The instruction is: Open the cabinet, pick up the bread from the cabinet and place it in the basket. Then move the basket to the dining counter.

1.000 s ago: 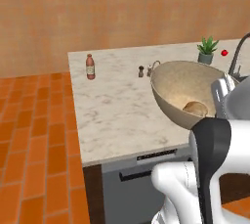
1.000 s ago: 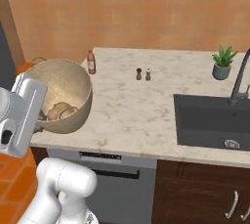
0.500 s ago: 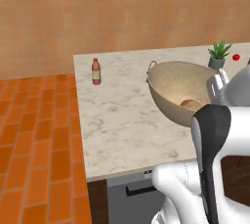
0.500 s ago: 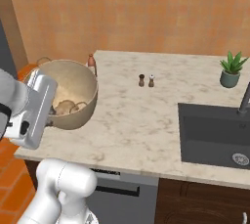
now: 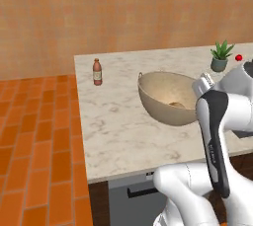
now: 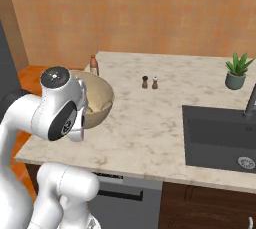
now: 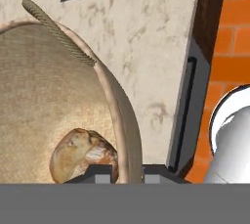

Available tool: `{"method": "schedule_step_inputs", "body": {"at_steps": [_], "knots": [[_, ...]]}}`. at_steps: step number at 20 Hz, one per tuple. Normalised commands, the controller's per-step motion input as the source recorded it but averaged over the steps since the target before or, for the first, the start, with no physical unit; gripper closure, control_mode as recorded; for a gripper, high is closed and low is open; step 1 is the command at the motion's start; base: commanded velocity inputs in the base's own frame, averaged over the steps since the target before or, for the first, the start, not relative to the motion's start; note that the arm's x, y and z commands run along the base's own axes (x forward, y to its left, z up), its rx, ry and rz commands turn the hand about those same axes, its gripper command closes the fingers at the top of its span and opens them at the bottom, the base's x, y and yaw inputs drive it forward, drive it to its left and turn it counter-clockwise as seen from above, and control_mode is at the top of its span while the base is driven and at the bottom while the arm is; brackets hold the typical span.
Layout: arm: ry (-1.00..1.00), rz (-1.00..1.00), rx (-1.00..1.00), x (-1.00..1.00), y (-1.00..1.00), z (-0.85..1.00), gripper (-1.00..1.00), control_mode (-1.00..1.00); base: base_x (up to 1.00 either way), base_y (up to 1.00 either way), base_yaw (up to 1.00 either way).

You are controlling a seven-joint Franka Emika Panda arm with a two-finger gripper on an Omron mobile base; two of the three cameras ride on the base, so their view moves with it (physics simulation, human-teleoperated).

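Observation:
The basket [image 5: 168, 94] is a wide tan bowl tilted over the dining counter [image 5: 113, 121], a light marble slab. In the right base view the basket [image 6: 100, 98] sits half behind my hand. My gripper [image 7: 126, 171] is shut on the basket's rim [image 7: 122, 120], one fingertip inside and one outside. From the left base view the gripper [image 5: 202, 86] is at the basket's right edge. The bread [image 7: 83, 154], a golden roll, lies inside the basket near the held rim; it also shows as bread [image 5: 178, 105]. The cabinet is below the sink.
A brown bottle [image 5: 97, 71] stands near the counter's far left corner. Two small shakers [image 6: 150, 81] stand mid-counter, a potted plant [image 6: 236, 71] at the back right. A dark sink [image 6: 220, 133] with a faucet [image 6: 250, 100] is set into the right side. Brick floor [image 5: 34, 136] lies left.
Both base views have shifted a little, so the camera moved. The basket, still held by its rim, has travelled further in over the marble counter, away from its left edge.

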Motion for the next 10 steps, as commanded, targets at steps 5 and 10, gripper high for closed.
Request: {"method": "schedule_step_inputs", "body": {"at_steps": [5,10], "knots": [[0.07,0.03,-0.09,1.0,-0.04,-0.57,1.0,-1.0,0.0,0.0,0.0],[0.06,0.0,-0.03,1.0,0.0,-0.68,1.0,-1.0,0.0,0.0,0.0]]}}
